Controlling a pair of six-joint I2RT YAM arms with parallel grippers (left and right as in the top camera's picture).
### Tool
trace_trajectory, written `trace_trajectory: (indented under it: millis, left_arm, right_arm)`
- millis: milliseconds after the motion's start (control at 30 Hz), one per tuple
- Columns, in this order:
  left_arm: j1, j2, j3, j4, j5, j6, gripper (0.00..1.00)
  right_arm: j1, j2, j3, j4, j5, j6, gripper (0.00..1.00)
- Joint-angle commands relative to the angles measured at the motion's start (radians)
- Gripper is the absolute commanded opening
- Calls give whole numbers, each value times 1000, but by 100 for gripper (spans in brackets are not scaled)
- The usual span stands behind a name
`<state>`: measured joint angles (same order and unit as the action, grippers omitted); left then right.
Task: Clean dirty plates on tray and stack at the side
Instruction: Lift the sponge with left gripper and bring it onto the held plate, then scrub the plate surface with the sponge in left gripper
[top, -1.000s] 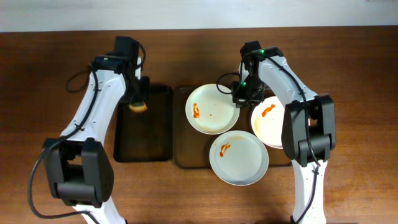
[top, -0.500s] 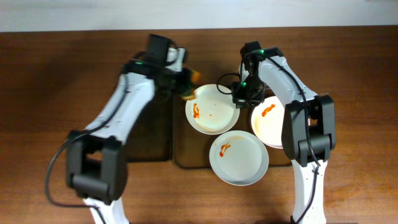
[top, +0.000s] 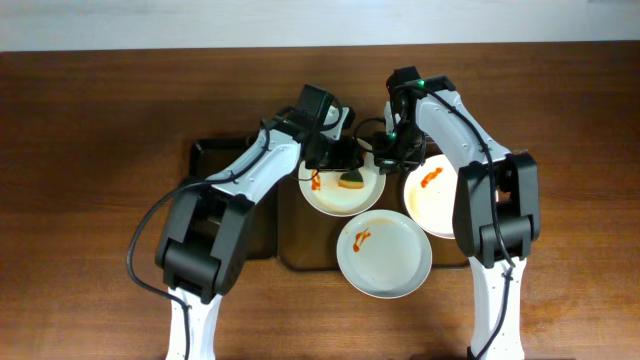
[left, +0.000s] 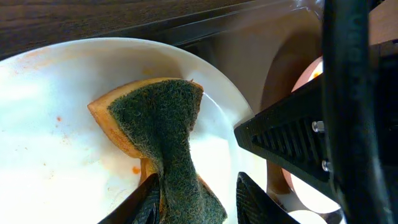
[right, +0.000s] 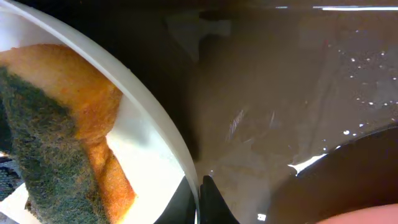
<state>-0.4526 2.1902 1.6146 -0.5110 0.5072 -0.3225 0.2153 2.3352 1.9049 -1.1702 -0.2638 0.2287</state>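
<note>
Brown tray (top: 300, 240) under both your arms carries all three plates, none yet stacked at the side. Your left pincer (left: 193, 199) hangs over the far plate (top: 328, 195). A sponge (left: 155, 118), orange with a dark green scouring face, lies in that plate directly beneath it. The sponge's pinched waist sits between the two fingers. The wrist view shows that they do not bite on it but only flank it. An orange-red smear marks the plate on the side of this pincer away from the other arm.

Your right pincer (right: 200, 199) is clenched on the same plate's rim, fingers pressed together over the white edge. The sponge is just inside the rim from it, and wet tray floor lies on the other side.

The pinkish plate (top: 432, 205) lies just beside the right pincer on its outer side, with a sauce streak in it. The near plate (top: 384, 255) lies back from both pincers toward the arm bases. It holds a small smear and overhangs the tray's front rim.

A black tray (top: 205, 158) sits on the wooden table (top: 80, 150) beyond the left pincer's outer side, mostly hidden by that arm.
</note>
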Motion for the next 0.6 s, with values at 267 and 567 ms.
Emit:
trace_trajectory:
  millis: [267,567]
  left_arm:
    - [-58,3,-2,-60,-211,24,38]
    - [-63,3,-11,-106,-296,24,0]
  right_arm:
    - [-7,12,-3,8,9,12,4]
    - [-7,12,-3,0,9,12,4]
